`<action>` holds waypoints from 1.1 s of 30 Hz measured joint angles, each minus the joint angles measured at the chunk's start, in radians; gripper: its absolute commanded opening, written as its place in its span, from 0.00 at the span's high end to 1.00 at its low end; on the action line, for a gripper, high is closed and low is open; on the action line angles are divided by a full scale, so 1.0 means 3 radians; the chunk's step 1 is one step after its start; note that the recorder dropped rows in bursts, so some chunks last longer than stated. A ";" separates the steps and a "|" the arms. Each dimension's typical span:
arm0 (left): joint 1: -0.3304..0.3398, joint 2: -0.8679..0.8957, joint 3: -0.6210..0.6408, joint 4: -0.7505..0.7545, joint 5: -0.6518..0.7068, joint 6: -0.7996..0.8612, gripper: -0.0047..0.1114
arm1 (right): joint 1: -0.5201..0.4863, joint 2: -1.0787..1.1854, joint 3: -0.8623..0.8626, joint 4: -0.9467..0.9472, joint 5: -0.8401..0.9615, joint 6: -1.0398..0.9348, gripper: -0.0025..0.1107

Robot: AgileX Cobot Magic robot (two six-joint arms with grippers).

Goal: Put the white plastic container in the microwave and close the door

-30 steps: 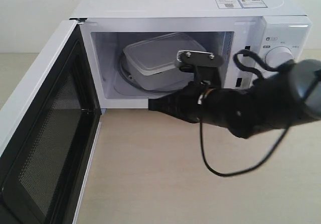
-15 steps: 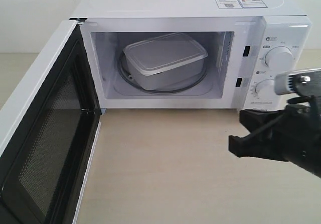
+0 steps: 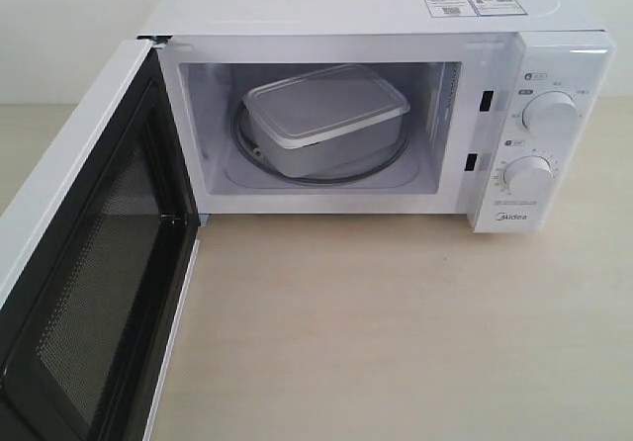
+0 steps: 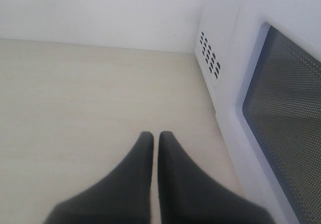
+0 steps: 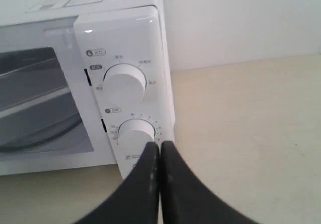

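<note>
The white plastic container (image 3: 321,115) rests on the glass turntable (image 3: 381,167) inside the white microwave (image 3: 376,11). The door (image 3: 84,263) stands wide open at the left, its black mesh inner face toward the camera. Neither arm appears in the exterior view. In the left wrist view my left gripper (image 4: 156,135) is shut and empty above the table, beside the door (image 4: 281,113) and its mesh window. In the right wrist view my right gripper (image 5: 160,144) is shut and empty, in front of the microwave's lower dial (image 5: 134,132).
The light wooden table (image 3: 396,332) stretches out in front of the microwave. Two round dials (image 3: 551,113) sit on the right panel. Vent holes (image 4: 209,54) mark the microwave's side in the left wrist view. A white wall stands behind.
The right arm drew back from the microwave's opening, moved right, and left the exterior view. The container stays on the turntable.
</note>
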 measured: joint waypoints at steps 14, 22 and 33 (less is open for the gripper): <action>0.0000 0.0000 0.0000 0.0000 -0.0088 0.0000 0.92 | 0.0000 -0.0158 0.0008 0.0139 -0.0061 -0.0075 0.98; 0.0000 -0.0001 -0.0252 0.0000 -0.1517 0.0000 0.92 | 0.0000 -0.0158 0.0008 0.0139 -0.0061 -0.0081 0.98; 0.0000 0.0387 -0.1292 0.0001 -0.1023 0.0464 0.92 | 0.0000 -0.0164 0.0008 0.0139 -0.0061 -0.0081 0.98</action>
